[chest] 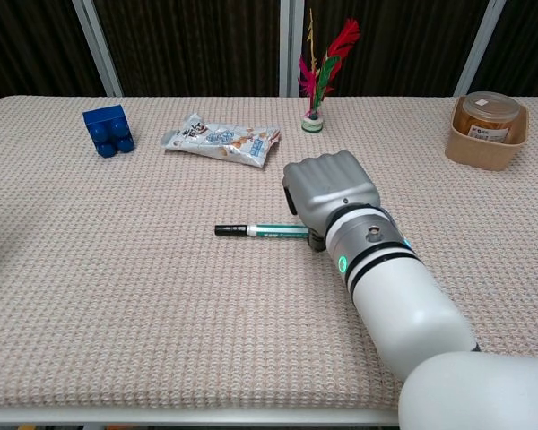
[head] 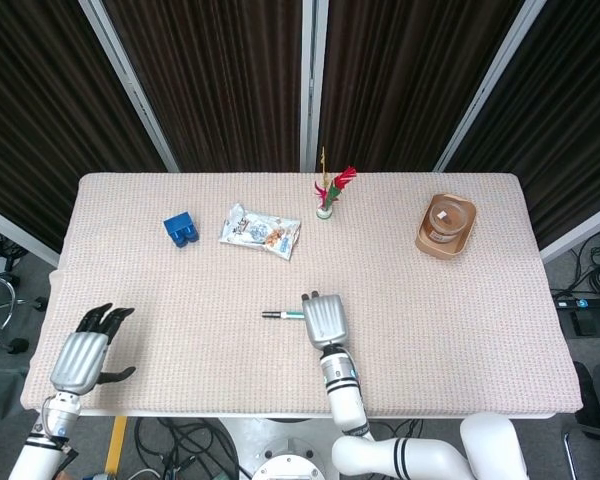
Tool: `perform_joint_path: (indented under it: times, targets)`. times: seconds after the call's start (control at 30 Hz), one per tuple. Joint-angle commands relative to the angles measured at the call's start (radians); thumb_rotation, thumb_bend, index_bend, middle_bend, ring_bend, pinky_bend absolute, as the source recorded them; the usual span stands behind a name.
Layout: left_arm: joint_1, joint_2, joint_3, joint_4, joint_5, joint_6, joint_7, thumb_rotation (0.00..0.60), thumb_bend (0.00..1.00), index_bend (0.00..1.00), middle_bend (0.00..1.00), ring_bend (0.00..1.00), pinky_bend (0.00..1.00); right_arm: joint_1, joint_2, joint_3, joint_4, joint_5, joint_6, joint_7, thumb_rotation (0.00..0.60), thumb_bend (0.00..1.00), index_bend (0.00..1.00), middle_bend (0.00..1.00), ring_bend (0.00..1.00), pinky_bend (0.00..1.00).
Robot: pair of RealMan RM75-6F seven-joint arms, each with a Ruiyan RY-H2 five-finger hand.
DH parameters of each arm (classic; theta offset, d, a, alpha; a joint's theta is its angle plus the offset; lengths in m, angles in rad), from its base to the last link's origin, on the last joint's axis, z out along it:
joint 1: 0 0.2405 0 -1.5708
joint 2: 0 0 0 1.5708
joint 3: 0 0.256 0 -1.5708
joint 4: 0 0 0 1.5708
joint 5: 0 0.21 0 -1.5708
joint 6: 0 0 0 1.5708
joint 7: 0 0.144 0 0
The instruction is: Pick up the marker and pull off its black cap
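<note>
The marker (chest: 262, 231) lies under the right hand (chest: 330, 189) fingers

Right hand (chest: 330, 193) over, perhaps touching, marker (chest: 260, 231).

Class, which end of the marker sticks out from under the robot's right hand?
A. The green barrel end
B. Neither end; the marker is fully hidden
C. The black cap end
C: the black cap shows left of the right hand, which covers the marker at its other end.

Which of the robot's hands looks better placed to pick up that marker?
The right hand: it is already over the marker at its capless end. The left hand sits far off at the table's near left corner.
</note>
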Motion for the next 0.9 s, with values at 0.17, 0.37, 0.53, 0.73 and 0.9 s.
perform_joint_path:
  times: [0.17,0.37,0.53,0.73,0.9]
  targets:
    - [-0.001,0.006,-0.001,-0.010,-0.006,-0.002,0.002,0.600,0.03,0.14,0.15,0.06,0.12,0.015,-0.030,0.012,0.048,0.014,-0.016,-0.001,0.600,0.20,0.46,0.45,0.66,0.81]
    - [-0.001,0.005,-0.001,-0.012,-0.018,-0.011,0.002,0.600,0.03,0.14,0.15,0.06,0.12,0.019,-0.042,0.009,0.071,0.005,-0.015,0.003,0.600,0.21,0.48,0.46,0.65,0.81]
    - [-0.004,0.005,-0.001,-0.011,-0.022,-0.018,0.007,0.600,0.03,0.14,0.15,0.06,0.12,0.019,-0.052,0.014,0.084,0.010,-0.017,0.000,0.600,0.22,0.50,0.48,0.65,0.81]
    - [0.000,0.009,0.000,-0.012,-0.024,-0.011,0.012,0.600,0.03,0.14,0.15,0.06,0.12,0.024,-0.061,0.024,0.106,0.016,-0.024,-0.005,0.600,0.22,0.51,0.47,0.65,0.81]
    - [0.001,0.010,0.003,-0.008,-0.025,-0.013,0.006,0.600,0.03,0.14,0.15,0.06,0.12,0.027,-0.068,0.028,0.118,0.021,-0.031,-0.007,0.600,0.22,0.51,0.48,0.65,0.81]
